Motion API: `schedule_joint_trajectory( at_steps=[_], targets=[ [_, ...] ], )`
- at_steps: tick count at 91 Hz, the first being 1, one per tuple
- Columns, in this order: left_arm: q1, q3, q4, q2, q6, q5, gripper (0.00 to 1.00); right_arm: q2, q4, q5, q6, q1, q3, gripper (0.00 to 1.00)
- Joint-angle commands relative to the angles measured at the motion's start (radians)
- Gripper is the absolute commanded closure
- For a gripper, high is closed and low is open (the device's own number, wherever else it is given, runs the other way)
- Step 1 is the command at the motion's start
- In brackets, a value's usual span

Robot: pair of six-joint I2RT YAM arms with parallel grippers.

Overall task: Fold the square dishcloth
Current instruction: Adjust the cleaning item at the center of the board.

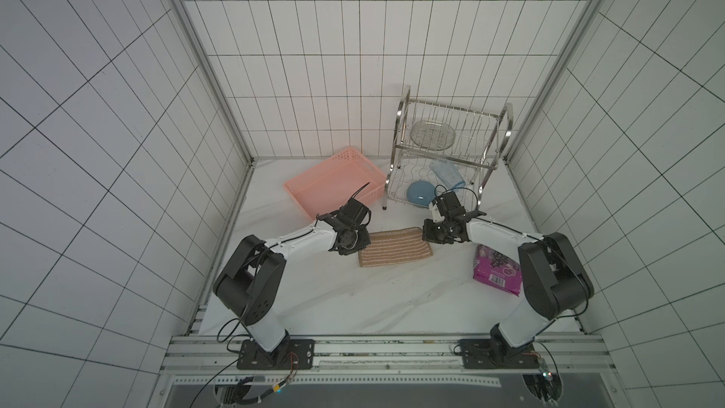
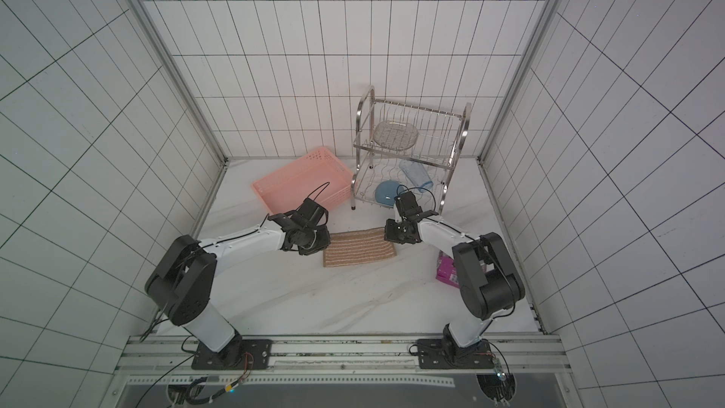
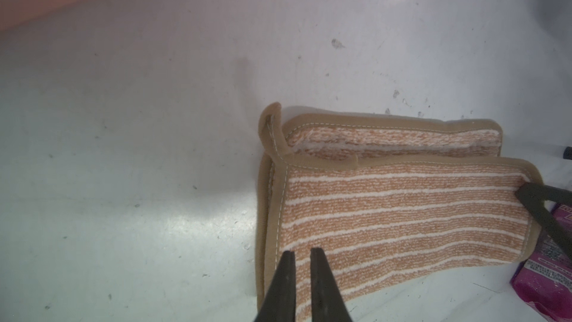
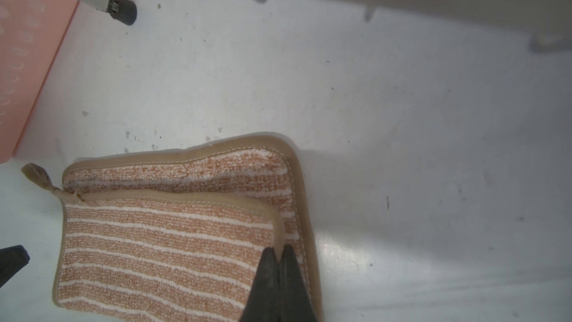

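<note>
- Square dishcloth (image 1: 396, 249) lies flat on the white table (image 1: 353, 300) between the two arms. It is doubled over once: in both wrist views the upper layer stops short of the far edge, so a strip of the lower layer shows past it.
- Its long axis runs crosswise, from arm to arm. Each short end faces one gripper, and both top views put the two about equally near.
- Left gripper (image 3: 303, 250) stands over the short end that bears the corner loop (image 3: 269, 125), just inside the binding. Its fingers are narrowly parted, with a thin slit between them, and nothing seems caught there.
- Right gripper (image 4: 280, 247) is clenched, its tips pressed together at the brown binding of the upper layer on the opposite short end. Whether a bit of binding is nipped between them I cannot tell.
- By my judgement, a second fold would carry one short end across to the other along that long axis, so the coming move turns on which end gets lifted. The right side looks the readier, since it sits right on an edge.
- In both top views the wrist bodies cover the fingertips and the far part of both short ends of the cloth.
- The wrist views cut off the near folded edge, and whether the left tips touch the pile or hover above it is not clear.
- The purple packet (image 1: 496, 272) lies near the right arm, partly behind its elbow and apart from the cloth.
</note>
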Motion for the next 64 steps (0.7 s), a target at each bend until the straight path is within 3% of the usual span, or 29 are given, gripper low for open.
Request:
schedule_joint_trajectory(
  at_steps=[1,33,64],
  targets=[
    [0.003,-0.009,0.021,0.008,-0.002,-0.003,0.86,0.018,0.068,-0.026,-0.041,-0.015,0.018,1.00],
    [-0.002,0.008,0.022,0.014,0.000,0.004,0.87,0.156,0.063,0.014,-0.043,-0.017,0.076,0.99],
    [-0.043,0.113,0.028,0.035,0.041,-0.002,0.78,0.137,0.058,0.045,0.023,-0.013,0.007,0.85]
  ],
)
